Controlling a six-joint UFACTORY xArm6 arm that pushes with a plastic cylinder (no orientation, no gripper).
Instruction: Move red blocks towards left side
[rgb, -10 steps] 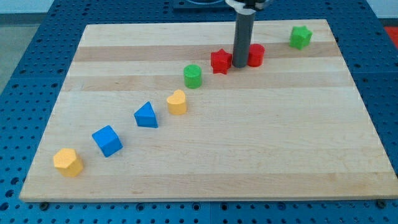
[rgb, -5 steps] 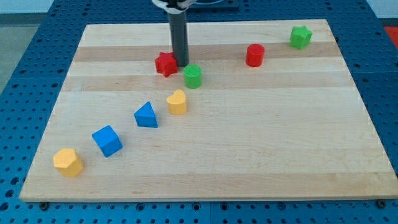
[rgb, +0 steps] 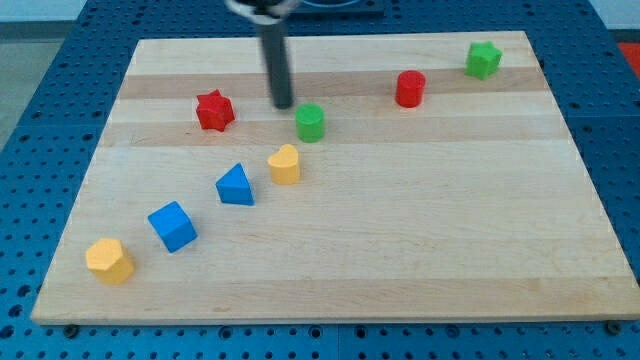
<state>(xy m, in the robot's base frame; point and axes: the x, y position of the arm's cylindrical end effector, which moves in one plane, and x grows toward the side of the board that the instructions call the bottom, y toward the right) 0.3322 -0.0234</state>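
Note:
A red star block (rgb: 214, 110) lies in the upper left part of the wooden board (rgb: 330, 260). A red cylinder (rgb: 409, 88) stands at the upper right. My tip (rgb: 285, 105) is between them, to the right of the red star with a clear gap, and just up-left of the green cylinder (rgb: 311, 122). The rod looks blurred.
A green block (rgb: 483, 59) sits at the top right corner. A diagonal line runs down to the left: a yellow block (rgb: 285, 164), a blue triangular block (rgb: 235, 186), a blue cube (rgb: 172, 226) and a yellow block (rgb: 109, 260).
The red star has slid left from beside the red cylinder to the upper left. My tip pushed it leftward and now stands apart from it. The red cylinder stayed put.

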